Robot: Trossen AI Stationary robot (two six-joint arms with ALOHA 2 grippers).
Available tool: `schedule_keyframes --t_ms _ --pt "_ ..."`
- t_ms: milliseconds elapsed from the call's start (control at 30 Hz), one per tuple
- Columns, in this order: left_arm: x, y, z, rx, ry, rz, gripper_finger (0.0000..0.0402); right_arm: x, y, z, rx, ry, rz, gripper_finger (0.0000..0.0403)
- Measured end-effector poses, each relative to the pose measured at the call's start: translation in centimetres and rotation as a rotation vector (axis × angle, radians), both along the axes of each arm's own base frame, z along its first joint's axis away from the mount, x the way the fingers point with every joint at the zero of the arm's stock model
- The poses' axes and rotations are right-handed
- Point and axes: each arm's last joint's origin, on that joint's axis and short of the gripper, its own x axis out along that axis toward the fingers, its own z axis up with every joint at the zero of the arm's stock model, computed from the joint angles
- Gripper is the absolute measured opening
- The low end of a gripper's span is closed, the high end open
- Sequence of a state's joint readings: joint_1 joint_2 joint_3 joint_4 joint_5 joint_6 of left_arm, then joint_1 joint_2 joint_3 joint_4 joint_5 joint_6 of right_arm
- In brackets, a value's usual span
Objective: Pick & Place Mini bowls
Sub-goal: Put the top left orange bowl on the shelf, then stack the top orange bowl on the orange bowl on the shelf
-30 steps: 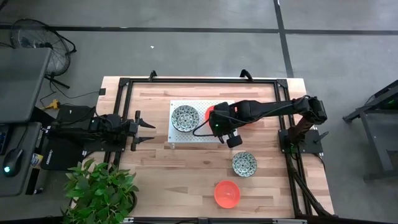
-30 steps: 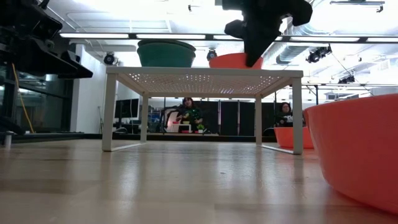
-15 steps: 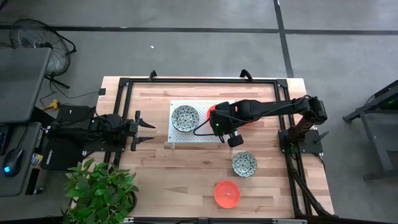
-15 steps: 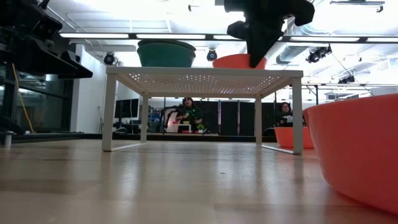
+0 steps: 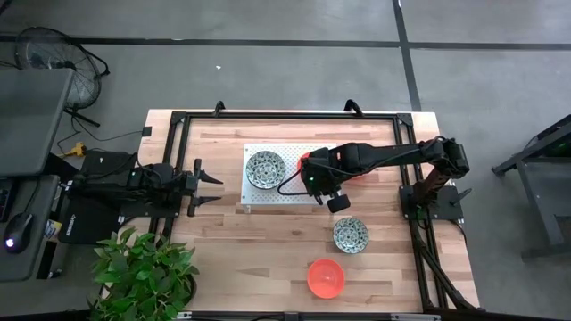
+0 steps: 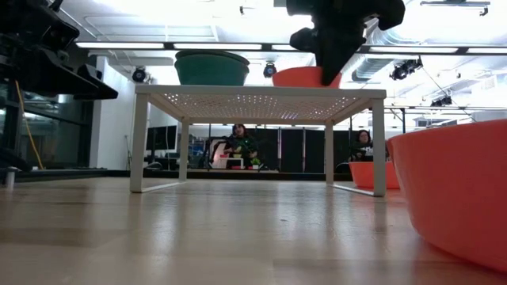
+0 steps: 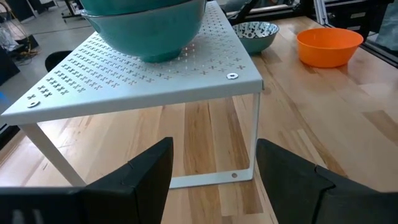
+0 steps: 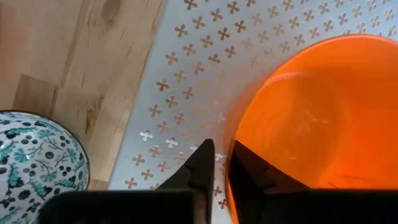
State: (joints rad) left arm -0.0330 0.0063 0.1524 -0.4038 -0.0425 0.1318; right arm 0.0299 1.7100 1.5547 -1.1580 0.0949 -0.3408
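Placing step in hand, by the look of it: right pincer [image 8: 219, 167] clamped on the rim of an orange bowl [image 8: 317, 124], one finger inside, one outside, bowl base seemingly down on the white perforated platform [image 8: 205, 74]. Next, probably: part the fingers and lift straight up clear of the rim, without dragging the bowl. Beside the pincer on the platform, a speckled bowl [image 5: 266, 168]; below on the tabletop [image 5: 232, 250], another speckled bowl [image 5: 350, 234] and two orange ones [image 5: 326, 277]. Left pincer [image 7: 211, 174] parked well apart, fingers spread, holding nothing. From above, held bowl mostly hidden under the arm; at least five bowls in sight.
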Motion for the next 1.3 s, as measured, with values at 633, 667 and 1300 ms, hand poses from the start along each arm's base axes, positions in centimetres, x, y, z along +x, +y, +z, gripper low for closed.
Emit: schedule_keyframes --t_ms 633,667,1300 --pt "0.0 0.0 0.0 -0.002 -0.001 0.001 0.0225 0.1 -0.1 0.1 -0.011 -0.007 -0.013 0.0107" --pt "0.0 0.0 0.0 -0.004 -0.001 0.002 0.0225 0.1 -0.2 0.3 -0.012 -0.012 -0.016 0.0109" --pt "0.0 0.0 0.0 -0.007 -0.001 0.007 0.0225 -0.5 -1.0 6.0 -0.015 -0.095 -0.184 0.011"
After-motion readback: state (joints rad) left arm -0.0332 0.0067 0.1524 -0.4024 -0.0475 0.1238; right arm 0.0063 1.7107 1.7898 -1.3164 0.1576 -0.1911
